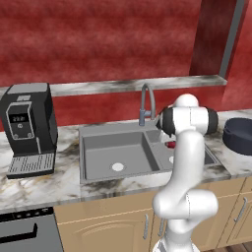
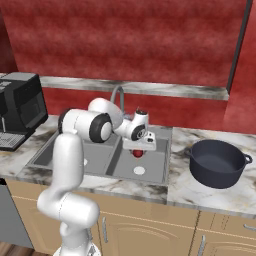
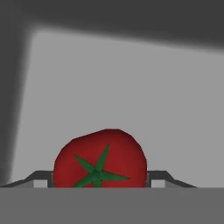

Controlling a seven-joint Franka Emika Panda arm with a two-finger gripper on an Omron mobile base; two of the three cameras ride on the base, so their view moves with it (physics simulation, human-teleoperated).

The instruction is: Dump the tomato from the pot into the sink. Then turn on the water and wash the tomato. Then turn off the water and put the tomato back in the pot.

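Both fingertips (image 3: 40,178) sit one on each side of the tomato (image 3: 100,158) in the hand view, spread fairly wide with the red fruit filling the space between them; the sides of the fruit meet the inner faces of the tips, so the gripper (image 2: 139,148) looks to be holding it, or at least bracketing it closely enough to touch. Whether the tomato is lifted off the basin floor cannot be told.

From the right base view the hand reaches down into the right basin of the sink (image 2: 162,172), with the tomato just under it, above and behind the pale drain (image 2: 139,171). In the left base view a sliver of red shows beside the arm, in that same basin.

As a judgement, the tomato should be light, smooth and round, so it could slip or roll out of a loose pinch; its skin looks matt, with no wetness visible. The widest part, with the green stem facing the camera, seems the sound place to grip, firmly but without crushing.

Farther off, the pot (image 2: 218,163) stands upright on the counter (image 2: 190,192) to the right of the sink, well apart from the hand. The faucet (image 1: 146,101) rises behind the basins, with no water visible.
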